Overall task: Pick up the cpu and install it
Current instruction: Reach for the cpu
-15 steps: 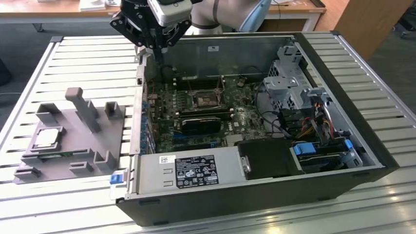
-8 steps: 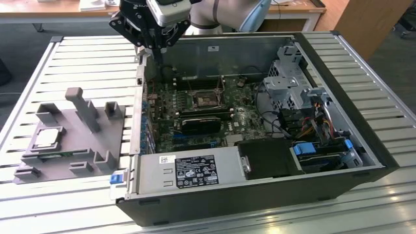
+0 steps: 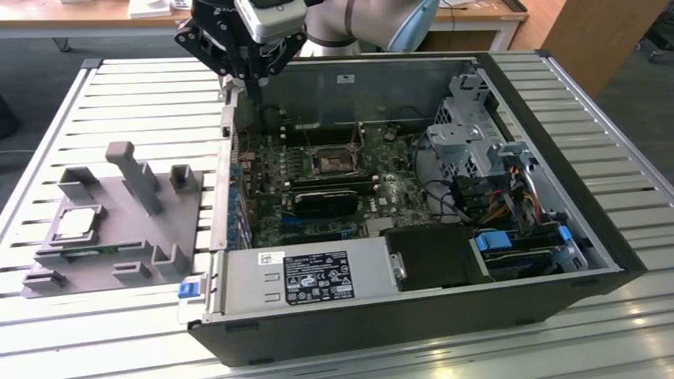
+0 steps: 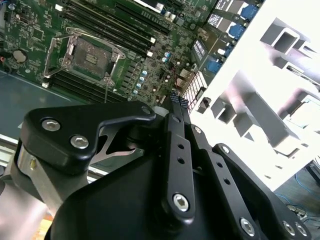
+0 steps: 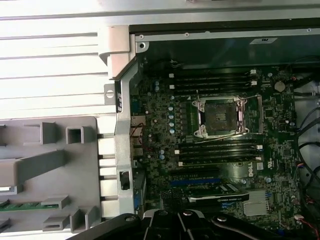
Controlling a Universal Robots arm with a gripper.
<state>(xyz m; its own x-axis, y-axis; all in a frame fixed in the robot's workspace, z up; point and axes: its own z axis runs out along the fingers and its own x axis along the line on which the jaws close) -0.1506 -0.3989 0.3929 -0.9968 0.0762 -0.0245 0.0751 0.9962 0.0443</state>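
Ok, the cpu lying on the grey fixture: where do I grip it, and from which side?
Probably by two opposite edges of the cpu, coming straight down from above: it lies flat, metal top up, on the grey fixture, and upright posts stand close by, so a sideways approach looks blocked.

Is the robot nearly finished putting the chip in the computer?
Not yet; nothing looks done. The cpu lies on the grey fixture outside the case. The gripper, shut and empty, hangs over the case's edge. The socket is empty, so both picking up and installing are left.
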